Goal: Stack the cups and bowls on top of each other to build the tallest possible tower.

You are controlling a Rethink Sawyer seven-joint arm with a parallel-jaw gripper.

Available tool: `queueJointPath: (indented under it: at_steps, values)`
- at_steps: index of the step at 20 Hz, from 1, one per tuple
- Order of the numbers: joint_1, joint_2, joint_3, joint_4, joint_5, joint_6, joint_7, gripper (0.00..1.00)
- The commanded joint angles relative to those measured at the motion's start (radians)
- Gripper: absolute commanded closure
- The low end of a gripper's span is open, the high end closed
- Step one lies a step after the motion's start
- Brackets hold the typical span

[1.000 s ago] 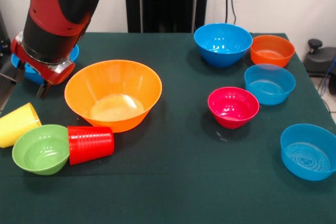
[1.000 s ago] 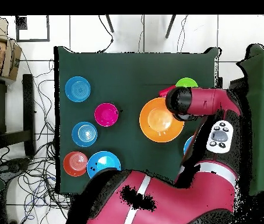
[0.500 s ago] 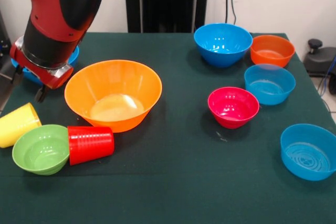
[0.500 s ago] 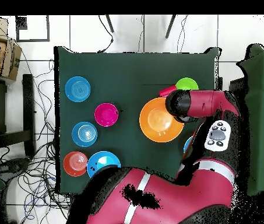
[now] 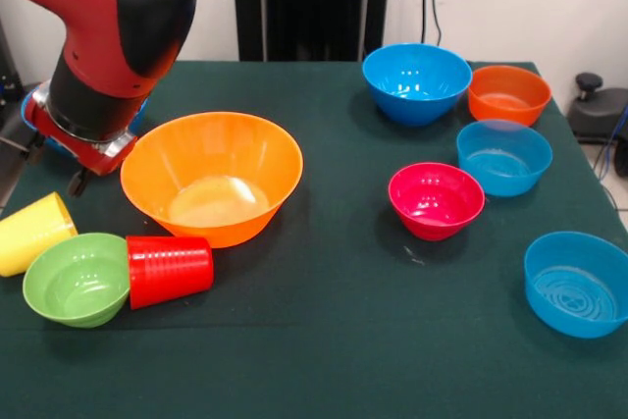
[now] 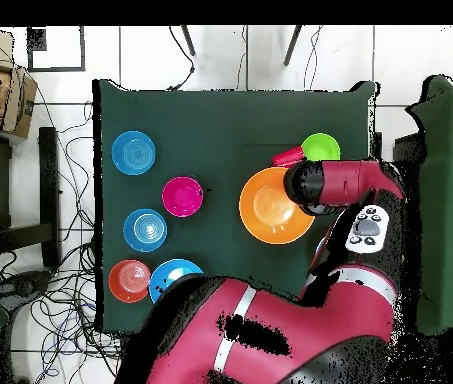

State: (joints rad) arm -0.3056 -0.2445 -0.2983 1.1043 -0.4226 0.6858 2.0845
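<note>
The big yellow-orange bowl stands upright left of the table's middle. The red ribbed cup lies on its side against the light green bowl. The yellow cup lies on its side at the left edge. My gripper hangs low beside the big bowl's left rim, above the yellow cup and touching nothing that I can see. The arm hides it in the overhead view. Nothing is stacked.
To the right stand a deep blue bowl, an orange bowl, a paler blue bowl, a pink-red bowl and a blue bowl. Another blue bowl is mostly hidden behind my arm.
My arm's wrist has shifted slightly to the right beside the big bowl, and the elbow has swung. No cup or bowl has moved.
</note>
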Motion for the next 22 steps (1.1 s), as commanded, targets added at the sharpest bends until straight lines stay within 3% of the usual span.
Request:
queueJointPath:
  at_steps: [1, 16, 22]
  values:
    - [0.017, 0.075, 0.065, -0.054, -0.065, -0.053, -0.034, 0.0]
    - [0.029, 0.088, 0.033, -0.08, -0.088, -0.103, -0.021, 0.0]
    - [0.008, 0.072, 0.041, -0.115, -0.094, -0.106, -0.069, 0.0]
